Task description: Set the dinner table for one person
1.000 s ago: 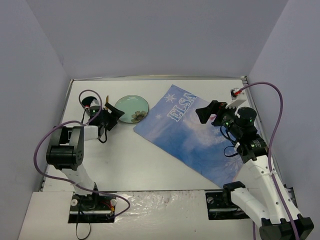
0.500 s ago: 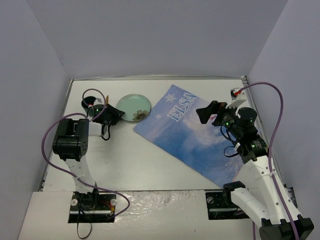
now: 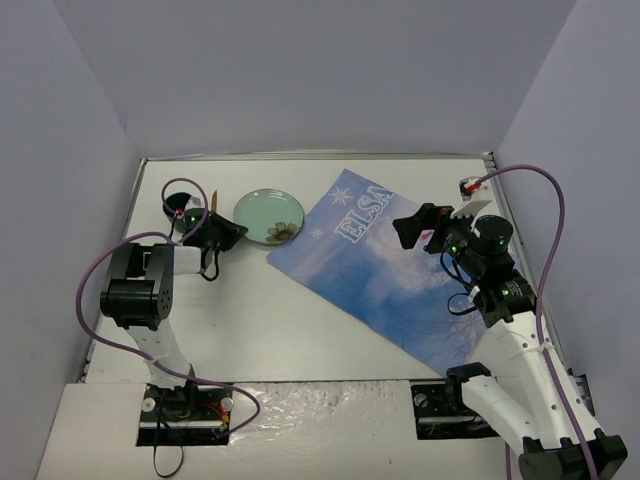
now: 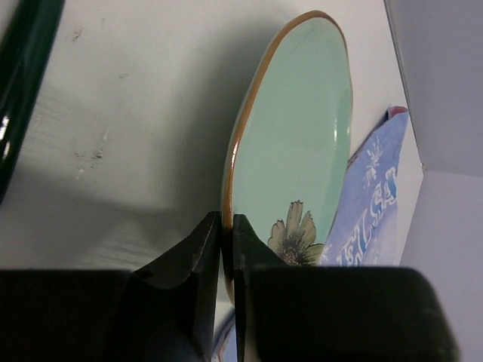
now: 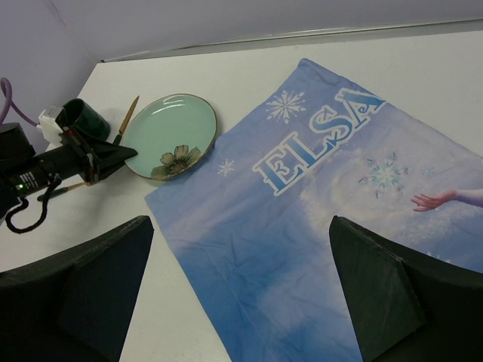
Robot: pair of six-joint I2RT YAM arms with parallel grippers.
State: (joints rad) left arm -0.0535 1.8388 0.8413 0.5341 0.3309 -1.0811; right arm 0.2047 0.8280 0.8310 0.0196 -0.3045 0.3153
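— What does the left gripper (image 4: 227,230) have?
— The near rim of the green plate (image 4: 302,143). Its 2 fingers are pinched tight on the brown edge, 1 on each face, with only the rim between them.
— Where is the plate?
— At the far left of the dinner table (image 3: 260,320), just beside the left edge of the blue placemat (image 3: 390,270). I cannot tell whether it is lifted off the tabletop.
— And the right gripper (image 3: 416,226)?
— Its fingers are spread wide and grasp nothing. It hangs above the placemat's far right part.
— Anything else nearby?
— A dark green cup (image 3: 180,200), left of the plate.
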